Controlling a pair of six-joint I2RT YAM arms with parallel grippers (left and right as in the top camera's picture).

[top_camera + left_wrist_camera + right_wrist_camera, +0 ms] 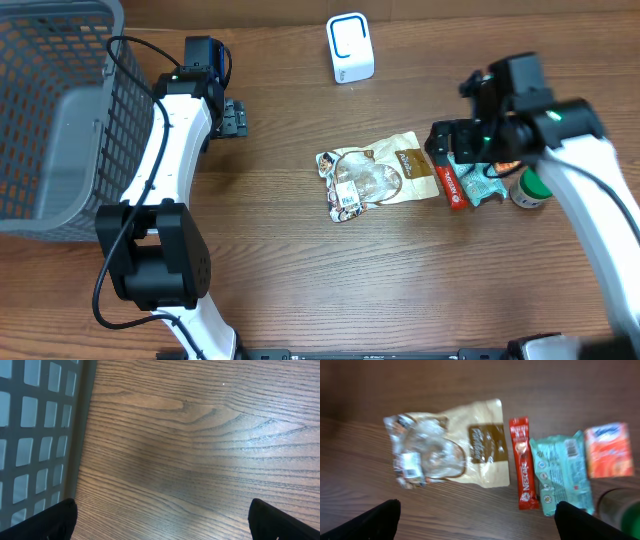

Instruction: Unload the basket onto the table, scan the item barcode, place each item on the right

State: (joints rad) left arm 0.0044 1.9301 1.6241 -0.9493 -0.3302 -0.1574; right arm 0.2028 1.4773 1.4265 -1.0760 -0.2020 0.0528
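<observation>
Beige pouch point(470, 445) lies flat beside red Nescafe stick point(523, 462).

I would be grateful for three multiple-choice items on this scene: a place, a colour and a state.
1. Where does the basket stand? A. far left B. centre C. far right
2. What colour is the thin stick beside the beige pouch? A. blue B. red C. yellow
3. How is the left tool? A. shut on the pouch B. shut on the stick C. open, empty
Answers: 1 A, its mesh fills the overhead view's left edge; 2 B, plainly red in the right wrist view; 3 C, its fingers stand apart with nothing between.
</observation>
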